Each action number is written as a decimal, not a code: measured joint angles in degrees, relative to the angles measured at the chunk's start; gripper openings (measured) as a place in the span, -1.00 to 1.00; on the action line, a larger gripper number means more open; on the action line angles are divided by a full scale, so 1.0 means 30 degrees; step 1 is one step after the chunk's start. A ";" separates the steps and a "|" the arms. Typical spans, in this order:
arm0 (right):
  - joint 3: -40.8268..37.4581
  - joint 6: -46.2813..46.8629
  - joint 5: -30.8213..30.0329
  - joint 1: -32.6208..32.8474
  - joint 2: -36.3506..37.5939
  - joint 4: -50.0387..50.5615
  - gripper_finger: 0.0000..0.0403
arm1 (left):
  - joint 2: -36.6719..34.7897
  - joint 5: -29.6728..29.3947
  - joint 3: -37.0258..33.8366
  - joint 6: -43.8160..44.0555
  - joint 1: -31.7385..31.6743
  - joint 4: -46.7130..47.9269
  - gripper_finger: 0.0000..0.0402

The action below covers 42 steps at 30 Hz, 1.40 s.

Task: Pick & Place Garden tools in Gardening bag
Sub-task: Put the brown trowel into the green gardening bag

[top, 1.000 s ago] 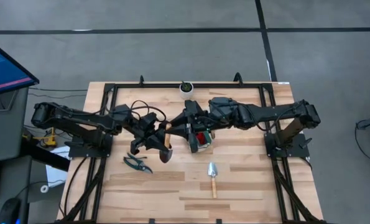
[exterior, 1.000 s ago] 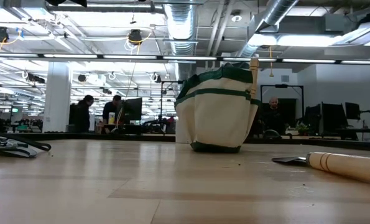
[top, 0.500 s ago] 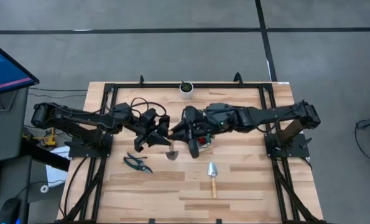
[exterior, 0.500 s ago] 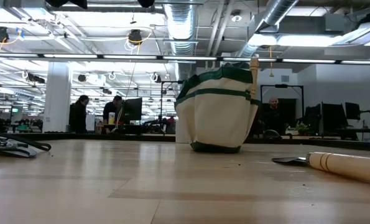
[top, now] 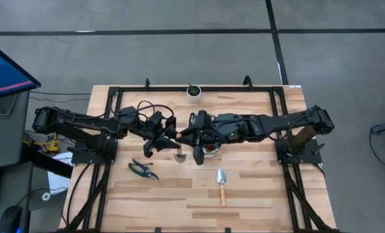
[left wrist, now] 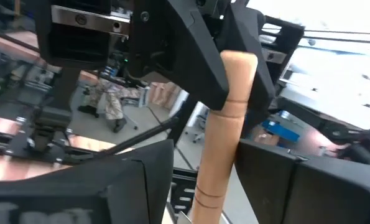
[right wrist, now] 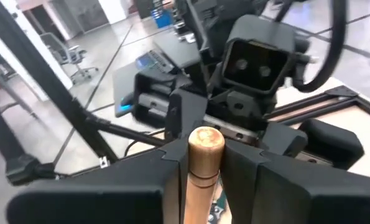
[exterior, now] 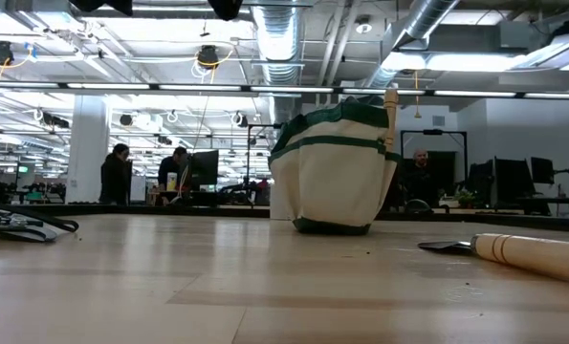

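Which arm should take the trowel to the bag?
Left. The right gripper clamps the trowel by its handle; the left gripper is closing around it; the bag sits under the right arm.

The pale wooden tabletop (top: 257, 188) carries pruning shears (top: 143, 169) towards its left, a trowel (top: 222, 184) near the front, a small white pot (top: 193, 92) at the back edge, and the gardening bag (exterior: 334, 167) mid-table.

Both arms and the gardening bag (top: 208, 144) crowd the table (top: 257, 188) centre, the pot (top: 193, 92) stands at the far edge, while shears (top: 143, 170) near-left and a trowel (top: 222, 184) near-centre leave the near-right boards open.
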State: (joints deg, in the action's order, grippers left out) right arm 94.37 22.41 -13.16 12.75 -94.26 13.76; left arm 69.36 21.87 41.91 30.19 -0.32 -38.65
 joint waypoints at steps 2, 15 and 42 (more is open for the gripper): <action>0.0000 0.0015 -0.0166 -0.0014 0.0007 0.0023 -0.71 | 0.0000 -0.0460 0.0000 -0.0414 0.0007 0.0035 -0.25; 0.0015 0.0585 -0.0698 -0.0103 0.0044 0.0789 -0.71 | -0.0007 -0.0529 0.0000 -0.1221 0.0015 0.0335 -0.81; 0.0029 -0.2018 -0.5940 0.3020 0.5181 0.1803 -0.27 | 0.0740 0.8456 -0.2230 -0.7269 -0.7597 -0.1655 -0.81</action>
State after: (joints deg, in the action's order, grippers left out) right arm 94.45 16.36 -30.98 21.81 -78.72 19.17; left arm 71.58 47.24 35.22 8.38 -23.11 -43.62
